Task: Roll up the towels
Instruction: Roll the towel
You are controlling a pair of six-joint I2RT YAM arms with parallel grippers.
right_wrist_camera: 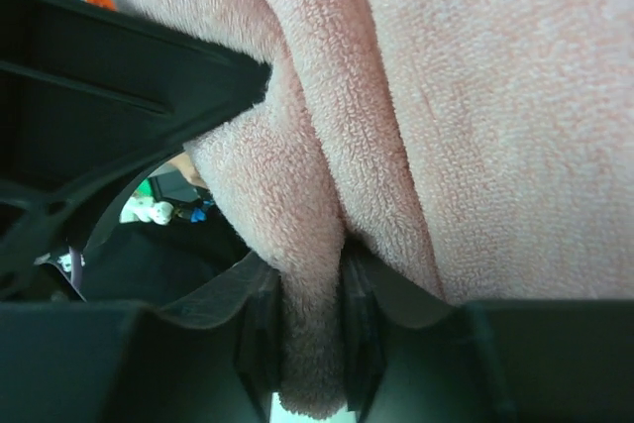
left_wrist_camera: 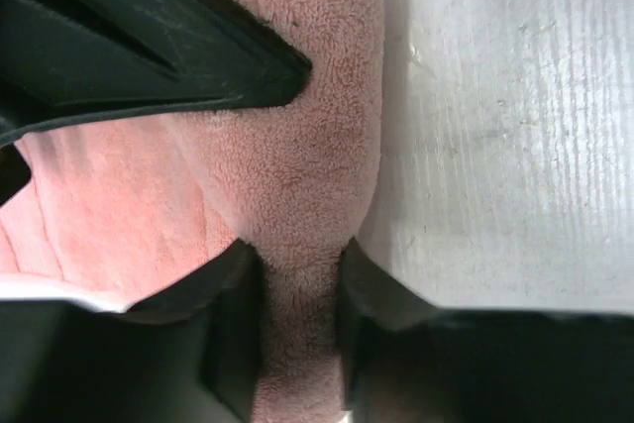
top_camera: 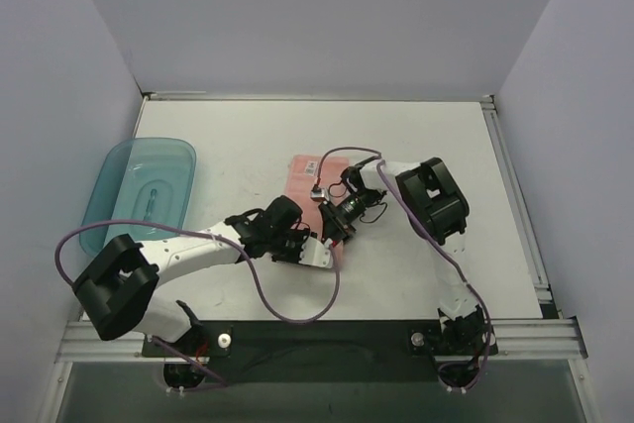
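The left gripper [left_wrist_camera: 297,279] is clenched on a raised ridge of the towel [left_wrist_camera: 297,146], the salmon-pink pile squeezed thin between its two fingers [left_wrist_camera: 236,309] and bulging out above them; to the right of those fingers lies bare table [left_wrist_camera: 515,126], to their left more towel; the right gripper [right_wrist_camera: 312,334] is likewise clamped on a fold of the same cloth, with a second fold lying just beside its right-hand finger and a broad pink face beyond that; from above, both grippers meet at the near end of the towel [top_camera: 305,173], very near each other, and the rest of the cloth stretches flat away from the fingertips towards the far side of the table; the teal tray [top_camera: 119,160] sits well apart, off to the left of the left gripper; the likeliest trouble, as I judge it, is that the fingers of one arm knock the other's when the roll is turned, since they work so close; the terry could also slide out of either pinch if the pull is uneven, giving a slack or skewed roll; the purple cable looped by the right wrist might catch the cloth; no brand or writing can be read, and a small pale patch near the towel's far end is too small to make out
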